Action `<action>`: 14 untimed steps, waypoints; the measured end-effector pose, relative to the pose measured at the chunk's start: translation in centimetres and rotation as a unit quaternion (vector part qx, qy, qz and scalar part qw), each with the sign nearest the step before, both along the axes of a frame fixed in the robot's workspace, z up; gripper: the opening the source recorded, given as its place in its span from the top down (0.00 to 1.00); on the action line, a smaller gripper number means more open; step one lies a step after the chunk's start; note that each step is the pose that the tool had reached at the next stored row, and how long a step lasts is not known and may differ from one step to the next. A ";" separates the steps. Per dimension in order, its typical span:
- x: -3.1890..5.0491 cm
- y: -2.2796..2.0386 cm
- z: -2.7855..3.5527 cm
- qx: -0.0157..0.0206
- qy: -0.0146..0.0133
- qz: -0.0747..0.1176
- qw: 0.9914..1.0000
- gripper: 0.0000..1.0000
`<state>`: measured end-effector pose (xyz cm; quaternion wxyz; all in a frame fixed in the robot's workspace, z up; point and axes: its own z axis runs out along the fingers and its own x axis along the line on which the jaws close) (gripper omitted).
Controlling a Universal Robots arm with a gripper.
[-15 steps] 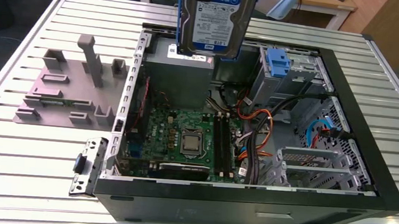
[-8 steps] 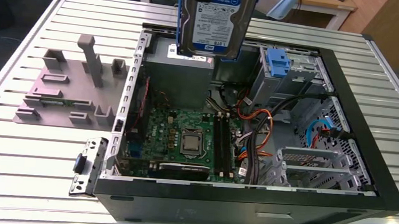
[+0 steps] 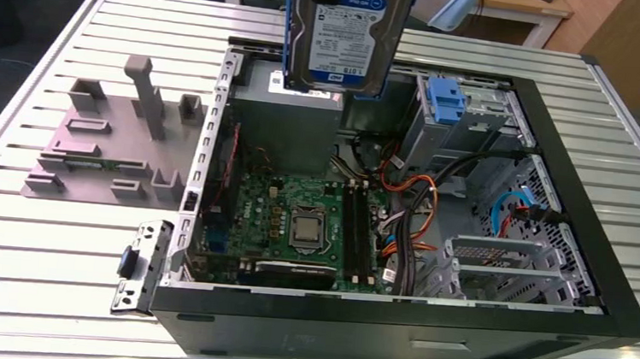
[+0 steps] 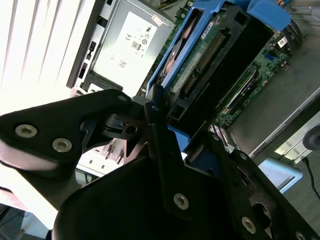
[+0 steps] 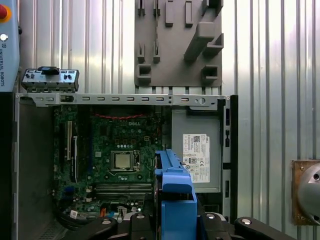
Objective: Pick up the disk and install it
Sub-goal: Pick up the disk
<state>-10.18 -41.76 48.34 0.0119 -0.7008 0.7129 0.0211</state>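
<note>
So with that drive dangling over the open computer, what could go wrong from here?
The gripper holds the disk upright by its blue bracket, above the open case. If the grip slips, it could drop onto the power supply or the motherboard. A bundle of orange and black cables lies beside the drive cage, so the disk might snag on them going in.

Disk (image 3: 340,40) top out of view
</note>
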 end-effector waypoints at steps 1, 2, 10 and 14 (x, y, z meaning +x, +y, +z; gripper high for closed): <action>0.00 -0.03 0.00 0.000 0.000 0.000 1.000 0.64; 0.00 -0.05 0.00 0.000 0.000 0.000 1.000 0.64; 0.02 -0.23 -0.02 0.000 0.000 0.000 1.000 0.64; 0.03 -0.32 -0.03 0.000 0.000 0.000 1.000 0.64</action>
